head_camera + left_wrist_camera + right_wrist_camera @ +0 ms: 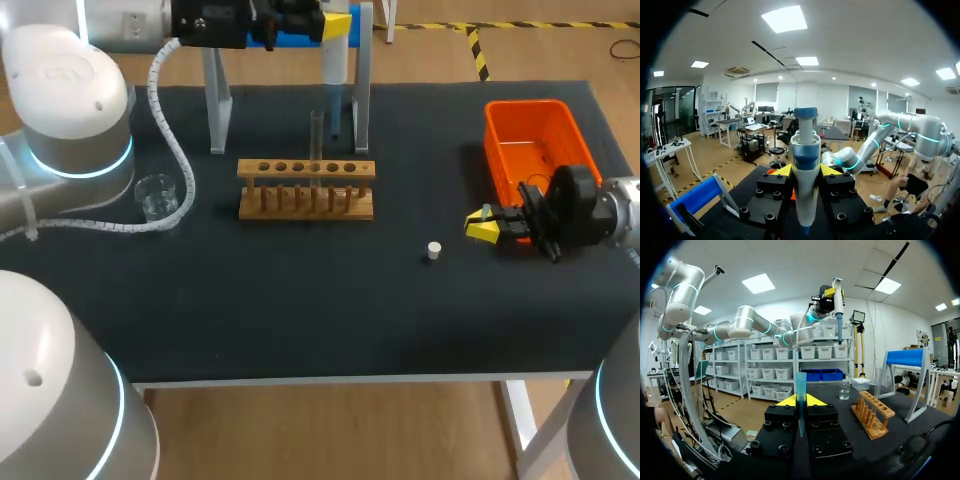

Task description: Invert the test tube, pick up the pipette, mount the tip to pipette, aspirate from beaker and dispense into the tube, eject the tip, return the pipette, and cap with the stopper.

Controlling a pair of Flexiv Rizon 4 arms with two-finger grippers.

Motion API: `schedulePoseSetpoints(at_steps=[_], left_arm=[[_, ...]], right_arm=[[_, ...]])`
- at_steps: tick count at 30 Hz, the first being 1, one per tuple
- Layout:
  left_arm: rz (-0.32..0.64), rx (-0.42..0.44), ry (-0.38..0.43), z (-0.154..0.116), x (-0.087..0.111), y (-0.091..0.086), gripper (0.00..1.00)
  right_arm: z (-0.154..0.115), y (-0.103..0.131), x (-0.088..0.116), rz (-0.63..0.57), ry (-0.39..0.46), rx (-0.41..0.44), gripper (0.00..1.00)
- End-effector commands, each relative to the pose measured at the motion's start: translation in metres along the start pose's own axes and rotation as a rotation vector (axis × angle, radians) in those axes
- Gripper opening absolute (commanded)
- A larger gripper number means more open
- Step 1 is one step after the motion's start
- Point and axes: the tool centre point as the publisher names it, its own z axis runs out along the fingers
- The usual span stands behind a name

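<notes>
Left gripper (805, 172) grasps the pipette (805, 147) high beyond the wooden rack (306, 170), where the test tube (316, 135) stands upright. Right gripper (800, 401) pinches a pipette tip (800, 385) beside the orange bin (525, 104). Beaker (157, 195) and stopper (434, 250) rest on the worktop (300, 300).

Bright, even overhead light

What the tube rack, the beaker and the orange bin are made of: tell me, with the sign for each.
The tube rack looks like wood: tan, matte and unpainted, with drilled holes. The beaker is clear, and the dark table shows through it; it could be glass or clear plastic, and I cannot tell which. The orange bin is likely moulded plastic: one even bright colour with a slight sheen.
</notes>
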Motion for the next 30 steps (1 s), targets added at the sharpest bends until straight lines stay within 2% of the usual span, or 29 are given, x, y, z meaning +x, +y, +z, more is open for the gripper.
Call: schedulePoseSetpoints(at_steps=[1,30], left_arm=[[-0.002,0.001,0.01,0.0085,-0.0024,-0.0001,0.0],[-0.009,-0.011,0.017,0.0105,-0.0024,0.0026,0.0]], right_arm=[[0.0001,0.0001,0.0008,0.0,-0.002,0.001,0.0],[0.0001,0.0001,0.0008,0.0,-0.002,0.001,0.0]])
